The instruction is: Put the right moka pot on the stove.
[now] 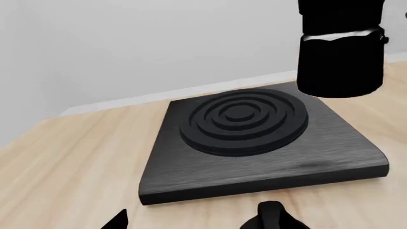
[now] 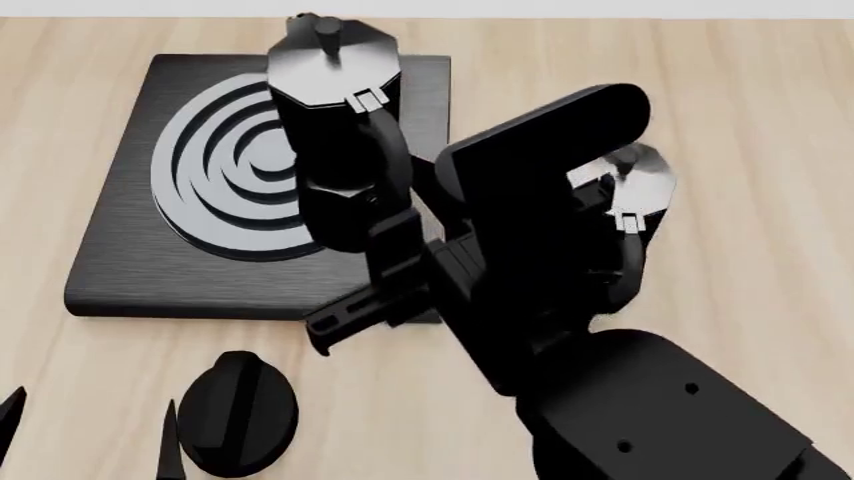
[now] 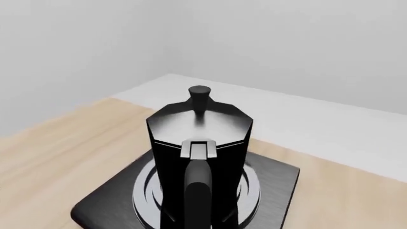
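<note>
My right gripper [image 2: 383, 238] is shut on the curved handle of the left moka pot [image 2: 334, 130], a black faceted pot with a silvery lid and knob. The pot [image 1: 340, 57] hangs in the air over the far right part of the stove [image 1: 254, 157], its base clear of the slab. The stove [image 2: 120, 270] is a square black slab with a ringed burner [image 2: 220, 170]. In the right wrist view the pot [image 3: 200, 143] fills the middle with the stove [image 3: 273, 186] beneath; the fingers are hidden. My left gripper [image 2: 87, 425] stands open near the table's front edge, holding nothing.
A second identical moka pot [image 2: 641, 185] stands on the wooden table right of the stove, mostly hidden behind my right arm [image 2: 534, 250]. A small round black knob [image 2: 238, 410] lies in front of the stove beside my left gripper. A pale wall rises behind the table.
</note>
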You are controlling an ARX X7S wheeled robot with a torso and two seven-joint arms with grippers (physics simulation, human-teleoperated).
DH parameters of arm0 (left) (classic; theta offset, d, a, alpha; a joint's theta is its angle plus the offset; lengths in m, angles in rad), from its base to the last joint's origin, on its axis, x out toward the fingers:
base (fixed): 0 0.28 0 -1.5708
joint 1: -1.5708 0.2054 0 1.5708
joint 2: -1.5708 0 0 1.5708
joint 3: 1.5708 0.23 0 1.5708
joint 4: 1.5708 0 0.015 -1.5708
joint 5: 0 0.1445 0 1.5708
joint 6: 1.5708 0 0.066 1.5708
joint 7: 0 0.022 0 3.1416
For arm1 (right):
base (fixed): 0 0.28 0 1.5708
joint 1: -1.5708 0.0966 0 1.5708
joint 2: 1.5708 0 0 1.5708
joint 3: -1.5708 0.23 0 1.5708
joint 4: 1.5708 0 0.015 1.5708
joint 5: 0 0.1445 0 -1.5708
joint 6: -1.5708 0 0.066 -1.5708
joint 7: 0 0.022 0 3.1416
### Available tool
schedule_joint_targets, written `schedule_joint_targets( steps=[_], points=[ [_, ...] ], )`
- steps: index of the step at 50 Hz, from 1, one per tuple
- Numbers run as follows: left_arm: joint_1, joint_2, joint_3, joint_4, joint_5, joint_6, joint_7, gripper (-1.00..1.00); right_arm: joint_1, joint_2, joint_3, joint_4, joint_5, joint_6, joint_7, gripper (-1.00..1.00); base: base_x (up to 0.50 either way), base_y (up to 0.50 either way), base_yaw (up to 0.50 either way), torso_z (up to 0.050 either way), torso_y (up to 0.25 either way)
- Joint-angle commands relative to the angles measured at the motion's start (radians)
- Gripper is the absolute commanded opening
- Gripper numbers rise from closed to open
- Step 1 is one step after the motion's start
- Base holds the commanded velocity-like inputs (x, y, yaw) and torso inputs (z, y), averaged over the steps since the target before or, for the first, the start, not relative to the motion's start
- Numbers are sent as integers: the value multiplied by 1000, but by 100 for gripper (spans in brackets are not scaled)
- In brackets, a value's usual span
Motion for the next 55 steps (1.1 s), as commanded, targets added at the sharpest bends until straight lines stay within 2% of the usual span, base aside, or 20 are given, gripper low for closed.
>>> schedule_joint_targets(
  steps=[1,22,49,52,55],
  points=[
    [-2,-2,2,2,-4,-2,-1,100,59,-70,-67,155,-106,-105,-93,-100,0,0,0,0,0],
    [-2,-7,6,4,-7,-2,-4,100,175,-215,-148,532,-231,-306,-228,-100,0,0,0,0,1],
    [-3,-11,9,4,-11,2,-10,100,309,-404,-206,1067,-334,-656,-371,-100,0,0,0,0,1],
    [-4,-11,9,3,-12,1,-10,100,328,-417,-230,1120,-321,-703,-369,-100,0,0,0,0,3],
    [-5,-12,10,4,-12,1,-11,100,357,-420,-312,1190,-263,-771,-350,-100,0,0,0,0,0]
  ],
)
